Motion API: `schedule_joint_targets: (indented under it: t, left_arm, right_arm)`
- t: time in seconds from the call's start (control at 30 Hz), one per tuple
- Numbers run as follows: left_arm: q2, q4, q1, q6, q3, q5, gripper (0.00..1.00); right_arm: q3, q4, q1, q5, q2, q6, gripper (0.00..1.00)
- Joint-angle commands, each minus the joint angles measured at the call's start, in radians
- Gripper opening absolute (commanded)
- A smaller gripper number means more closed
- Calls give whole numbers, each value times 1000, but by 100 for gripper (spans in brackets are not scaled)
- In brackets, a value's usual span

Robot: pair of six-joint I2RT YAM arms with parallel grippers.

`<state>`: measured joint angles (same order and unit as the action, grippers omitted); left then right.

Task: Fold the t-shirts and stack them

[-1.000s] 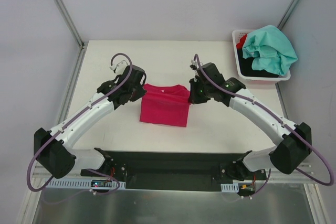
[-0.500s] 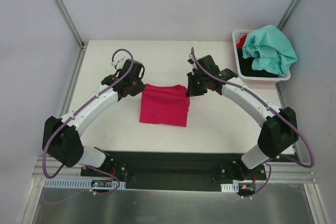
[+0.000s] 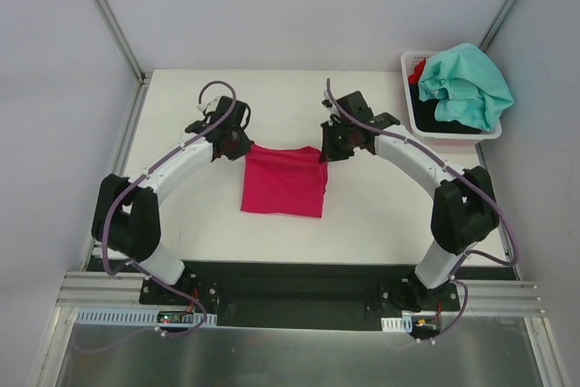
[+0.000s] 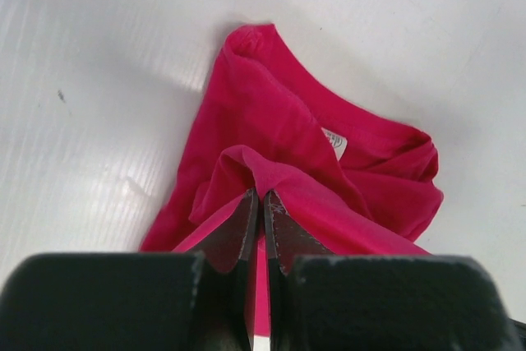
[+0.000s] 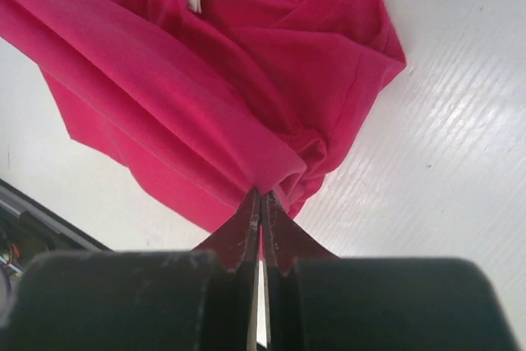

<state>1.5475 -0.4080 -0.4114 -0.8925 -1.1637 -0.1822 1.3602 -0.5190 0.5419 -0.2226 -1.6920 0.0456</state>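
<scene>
One: Both grippers are on the same shirt?

Two: Yes. The left gripper (image 3: 237,144) and the right gripper (image 3: 328,153) are each pressed together on a fold of the magenta t-shirt (image 3: 284,181), one at each far corner. In the wrist views, the cloth is pinched right at the tips of the left gripper (image 4: 261,203) and of the right gripper (image 5: 261,201).

One: Where does it lie, and which way does it run?

Two: It lies mid-surface (image 3: 362,215), between the two arms and folded into a compact block. The block is nearly as deep as it is wide, so I cannot name a long axis. Its far edge runs left to right between the grippers. The neckline with its white label (image 4: 334,142) lies at that far end, and the opposite edge faces the arm bases.

One: What is hard to read?

Two: From above, the gripper bodies cover both held corners, and the label cannot be made out there. Each wrist camera cuts the shirt off at its own fingers. The sleeves are lost among the folds.

One: And the other shirts?

Two: They are in the white basket (image 3: 412,106) at the far right corner. The teal t-shirt (image 3: 467,83) is heaped on top and spills over the rim. Only scraps of a black shirt (image 3: 435,113) and a red shirt (image 3: 417,70) show beneath it, and which way they lie cannot be told.
</scene>
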Motion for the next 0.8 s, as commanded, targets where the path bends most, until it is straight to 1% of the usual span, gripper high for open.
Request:
schedule_joint_targets:
  t: [0.0, 0.17, 0.33, 0.6, 0.73, 0.77]
  left_arm:
    - [68, 52, 31, 40, -82, 13, 0]
    - [172, 64, 52, 53, -161, 35, 0]
    - [255, 72, 69, 50, -208, 50, 0]
    - [296, 101, 98, 47, -179, 61, 0]
    - [307, 113, 111, 64, -174, 50, 0]
    - [307, 118, 114, 67, -171, 47, 0]
  right_arm:
    - [68, 34, -36, -23, -49, -38, 0]
    - [128, 45, -66, -46, -127, -39, 0]
    - [207, 47, -91, -80, -231, -64, 1]
    - [235, 70, -108, -81, -324, -65, 1]
    - [232, 83, -112, -66, -344, -102, 2]
    - [226, 118, -112, -70, -348, -119, 2]
